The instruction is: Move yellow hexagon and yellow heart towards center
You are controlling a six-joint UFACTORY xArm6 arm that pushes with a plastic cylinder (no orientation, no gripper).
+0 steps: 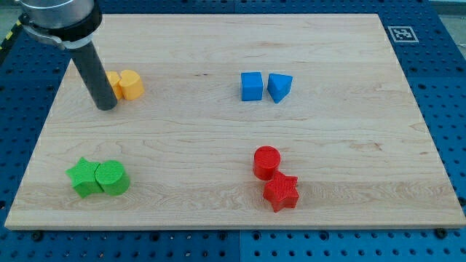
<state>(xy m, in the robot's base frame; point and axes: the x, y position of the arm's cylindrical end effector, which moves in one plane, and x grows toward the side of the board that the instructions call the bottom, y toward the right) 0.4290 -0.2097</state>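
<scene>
Two yellow blocks sit side by side at the view's upper left. The right one point(132, 84) shows fully; I take it for the yellow heart, though its shape is hard to make out. The left one point(113, 78), presumably the yellow hexagon, is mostly hidden behind my rod. My tip point(105, 106) rests on the wooden board point(233, 44) just left of and below this pair, touching or nearly touching the left block.
A blue cube point(251, 86) and a blue triangle point(279, 86) lie right of the top centre. A red cylinder point(266, 161) and a red star point(281, 192) lie at lower right of centre. A green star point(84, 177) and a green cylinder point(111, 177) lie at lower left.
</scene>
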